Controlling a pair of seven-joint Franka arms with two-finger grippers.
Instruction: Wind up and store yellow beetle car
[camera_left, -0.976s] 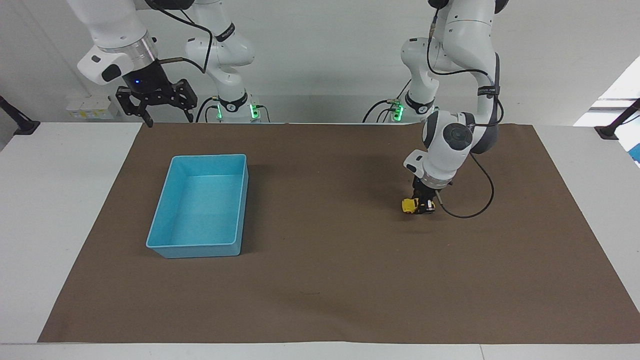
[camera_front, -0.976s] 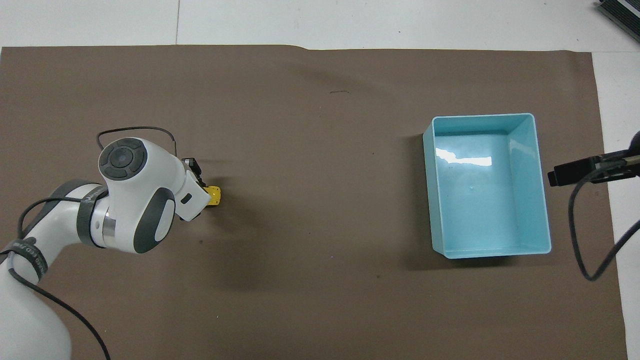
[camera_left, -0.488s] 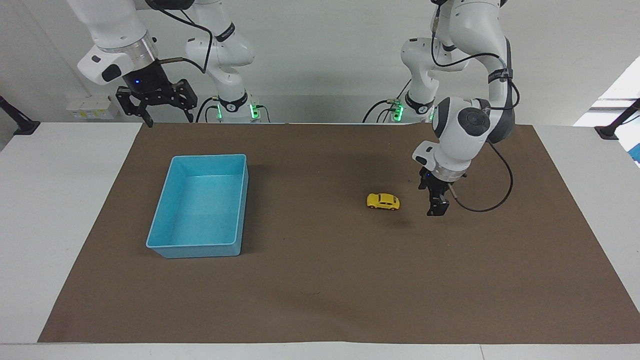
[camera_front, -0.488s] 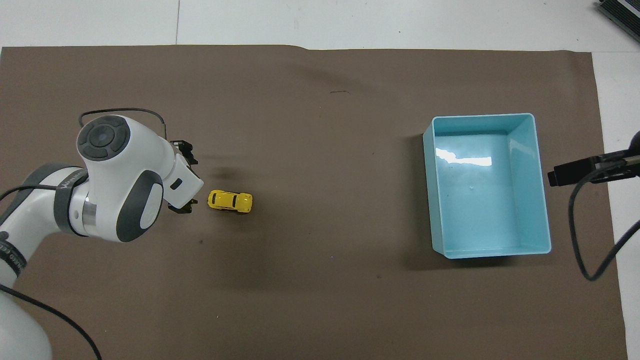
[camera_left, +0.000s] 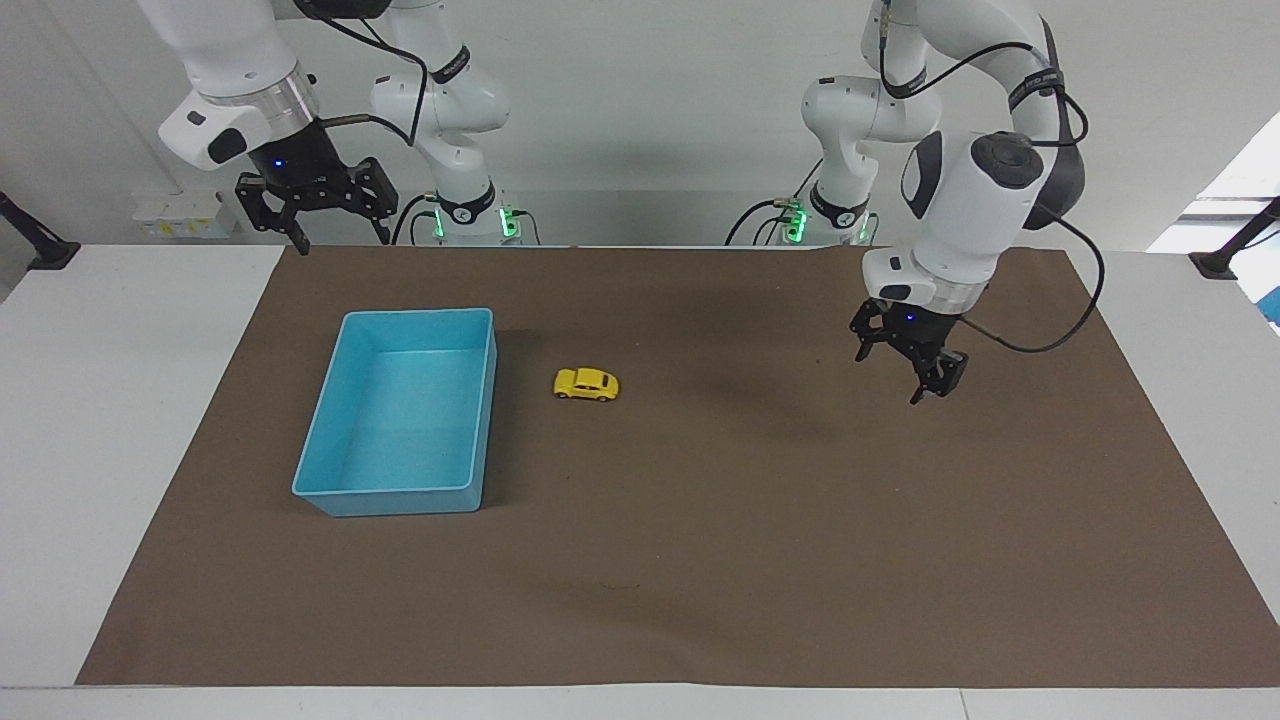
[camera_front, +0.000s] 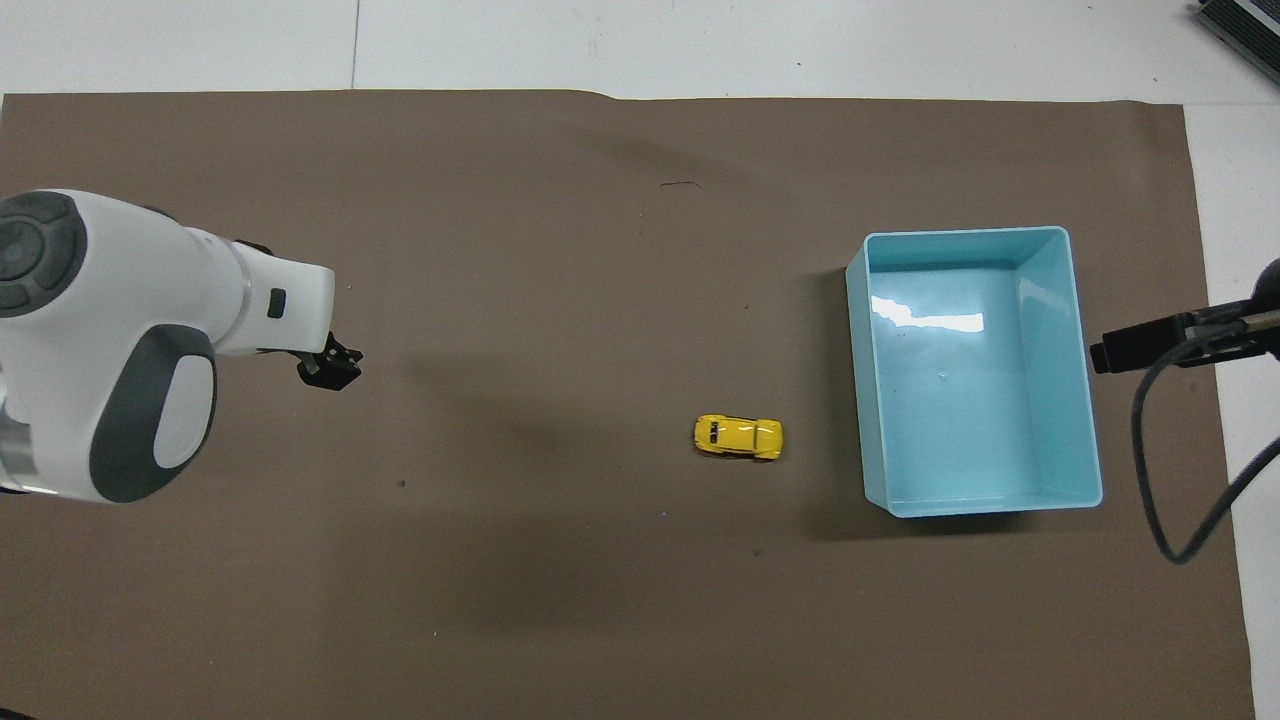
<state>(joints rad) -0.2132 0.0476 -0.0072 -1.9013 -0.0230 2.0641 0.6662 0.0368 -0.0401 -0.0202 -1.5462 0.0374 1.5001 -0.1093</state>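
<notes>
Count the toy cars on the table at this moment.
1. The yellow beetle car sits on the brown mat beside the blue tray, outside it. Nothing in view could hide another.

Overhead: right claw (camera_front: 1130, 347) mostly in frame; left claw (camera_front: 330, 367) half hidden.

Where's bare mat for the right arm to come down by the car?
Bare mat borders the yellow beetle car on all sides except toward the blue tray, which is close beside it. Widest patch: between car and left end effector. Right end effector waits, open.
</notes>
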